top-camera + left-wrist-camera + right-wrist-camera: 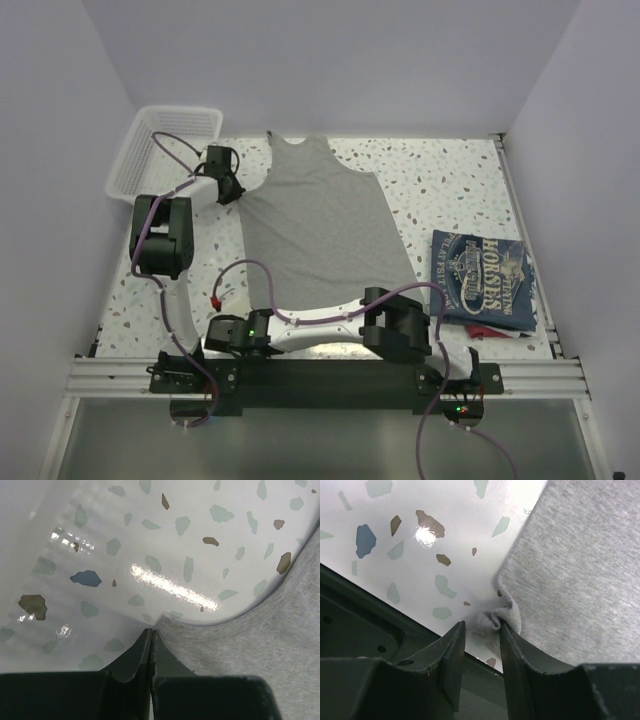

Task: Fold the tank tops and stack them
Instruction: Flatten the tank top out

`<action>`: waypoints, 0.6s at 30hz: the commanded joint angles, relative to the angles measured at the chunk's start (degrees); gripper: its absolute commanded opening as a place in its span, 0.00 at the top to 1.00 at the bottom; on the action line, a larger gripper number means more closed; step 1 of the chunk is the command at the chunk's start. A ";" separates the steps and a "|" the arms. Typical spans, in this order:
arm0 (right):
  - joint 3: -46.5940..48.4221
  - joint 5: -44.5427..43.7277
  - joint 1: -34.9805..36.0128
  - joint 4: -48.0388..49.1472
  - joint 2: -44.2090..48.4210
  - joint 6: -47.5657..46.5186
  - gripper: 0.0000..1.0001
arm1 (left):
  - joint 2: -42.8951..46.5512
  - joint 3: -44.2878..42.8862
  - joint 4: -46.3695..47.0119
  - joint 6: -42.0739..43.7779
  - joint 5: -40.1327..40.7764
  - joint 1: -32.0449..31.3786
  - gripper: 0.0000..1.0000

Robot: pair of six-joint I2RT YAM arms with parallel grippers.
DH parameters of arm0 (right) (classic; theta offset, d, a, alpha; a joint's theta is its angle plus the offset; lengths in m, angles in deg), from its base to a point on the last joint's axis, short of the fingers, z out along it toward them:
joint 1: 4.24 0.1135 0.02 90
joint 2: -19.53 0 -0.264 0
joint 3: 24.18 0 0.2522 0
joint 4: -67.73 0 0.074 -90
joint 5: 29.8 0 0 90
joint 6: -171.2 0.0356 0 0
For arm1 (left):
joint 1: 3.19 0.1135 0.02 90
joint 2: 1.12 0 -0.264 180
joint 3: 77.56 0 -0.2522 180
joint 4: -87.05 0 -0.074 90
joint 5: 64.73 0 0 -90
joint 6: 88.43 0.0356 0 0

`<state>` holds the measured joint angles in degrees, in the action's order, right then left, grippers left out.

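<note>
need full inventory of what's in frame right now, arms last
grey tank top: 1, light grey, spread flat mid-table, neck toward the far edge
navy tank top: 1, navy with white lettering, folded, right side of the table
red top: 1, red, only a corner showing under the navy tank top, on its near side
basket: 1, white mesh, far left corner
table: 1, white with coloured speckles, under everything
left gripper: 1, black, shut, tips at the grey tank top's left edge
right gripper: 1, black, jaws parted, the grey tank top's bunched near-left corner between its fingertips
</note>
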<state>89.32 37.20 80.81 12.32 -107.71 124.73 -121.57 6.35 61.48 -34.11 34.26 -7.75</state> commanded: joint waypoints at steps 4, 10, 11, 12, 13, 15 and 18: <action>-3.15 -0.11 -0.51 1.92 2.07 1.21 0.92 | -1.64 -1.87 1.09 1.32 0.85 0.25 1.00; -13.95 2.25 -0.51 9.21 11.74 -0.63 1.00 | -1.37 -2.22 1.00 1.14 1.81 0.25 1.00; -16.49 2.87 -0.51 10.87 14.54 -0.90 1.00 | -1.20 -2.23 0.92 1.14 2.43 0.25 1.00; -17.82 3.40 -0.51 11.67 15.96 -1.42 1.00 | -1.11 -2.31 0.92 1.14 2.61 0.25 1.00; -19.31 4.71 -0.51 12.55 17.45 -1.78 1.00 | -0.94 -2.40 0.83 1.05 2.87 0.25 1.00; -23.62 6.12 -0.68 15.36 21.76 -2.22 1.00 | -0.76 -2.67 0.48 1.05 3.48 0.25 1.00; -27.93 8.41 -1.12 18.26 26.07 -2.04 1.00 | -0.41 -2.93 0.30 0.79 3.84 0.34 1.00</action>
<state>63.79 42.40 80.29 24.89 -87.65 123.39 -122.05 5.61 61.39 -34.13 35.29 -7.75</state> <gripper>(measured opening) 0.015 0.025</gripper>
